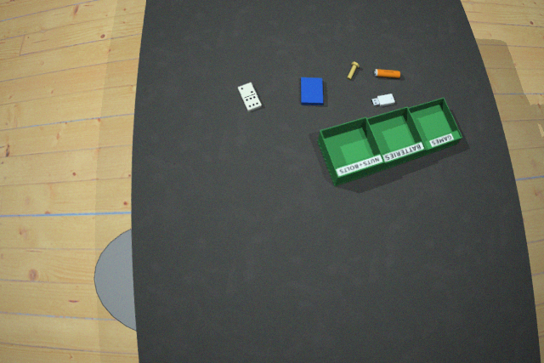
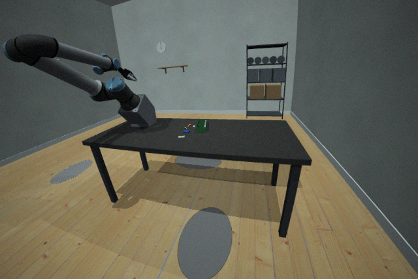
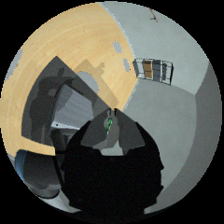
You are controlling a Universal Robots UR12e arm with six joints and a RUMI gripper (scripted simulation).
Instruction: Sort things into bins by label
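Note:
A green bin row [image 1: 390, 143] [image 2: 202, 125] stands on the dark table [image 1: 246, 240] [image 2: 236, 140], with compartments labelled NUTS+BOLTS, BATTERIES and GAMES [image 1: 433, 119], all empty. Behind it lie a white USB stick [image 1: 383, 99], an orange battery [image 1: 387, 72], a brass bolt [image 1: 353, 70], a blue card box [image 1: 312, 90] and a white domino [image 1: 249, 96]. My gripper [image 2: 130, 74] [image 3: 112, 108] is shut and empty. It hangs high above the table's far left end, well away from the things. It is out of the top view.
The arm's grey base [image 2: 140, 112] stands on the table's far left end. A shelf rack [image 2: 266, 80] stands at the back wall. Grey discs [image 2: 204, 242] lie on the wooden floor.

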